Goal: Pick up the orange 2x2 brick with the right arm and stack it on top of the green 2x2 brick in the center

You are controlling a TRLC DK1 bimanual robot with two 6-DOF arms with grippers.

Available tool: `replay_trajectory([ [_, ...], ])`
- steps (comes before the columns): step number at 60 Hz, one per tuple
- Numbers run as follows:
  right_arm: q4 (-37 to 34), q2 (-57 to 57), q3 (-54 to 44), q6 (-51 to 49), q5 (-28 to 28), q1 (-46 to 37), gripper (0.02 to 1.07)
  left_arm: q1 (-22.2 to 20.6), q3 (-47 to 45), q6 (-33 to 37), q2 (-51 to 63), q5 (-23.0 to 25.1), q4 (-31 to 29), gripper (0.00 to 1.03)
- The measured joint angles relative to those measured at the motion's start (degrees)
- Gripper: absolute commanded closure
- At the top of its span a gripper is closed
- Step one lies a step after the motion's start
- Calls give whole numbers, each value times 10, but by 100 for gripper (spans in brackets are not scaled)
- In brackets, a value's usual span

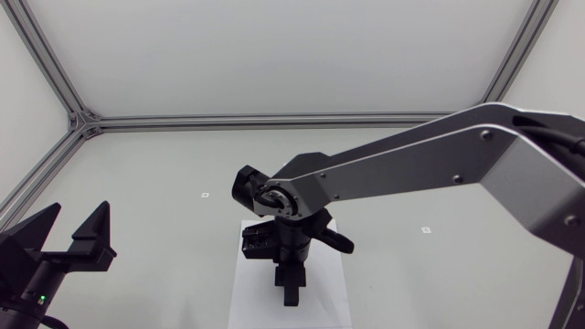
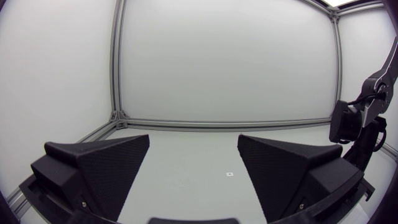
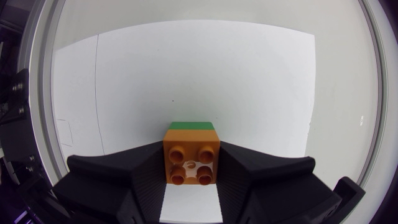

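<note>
No text, number or brand legible anywhere, small pale square marker (image 1: pixel 205 195) on the matt white tabletop (image 1: pixel 137 174), second small square marker (image 1: pixel 426 228) well apart on the same surface, each possibly printed, too small to read

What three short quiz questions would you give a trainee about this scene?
1. True or false: the left gripper holds a brick.
2. What is the right gripper shut on? A nothing; B orange brick; C a cup.
3. Fill in: in the right wrist view, just past the orange brick shows a ___ brick.
Key: 1 false; 2 B; 3 green brick.
</note>
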Motion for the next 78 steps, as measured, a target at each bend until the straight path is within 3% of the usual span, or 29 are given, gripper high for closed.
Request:
replay_trajectory([
  [66, 3, -6, -11, -3, 0, -3, 66, 0, 0, 0, 0, 0, 0, 4],
  [78, 7, -6, -11, -3, 0, -3, 59, 0, 0, 0, 0, 0, 0, 4],
])
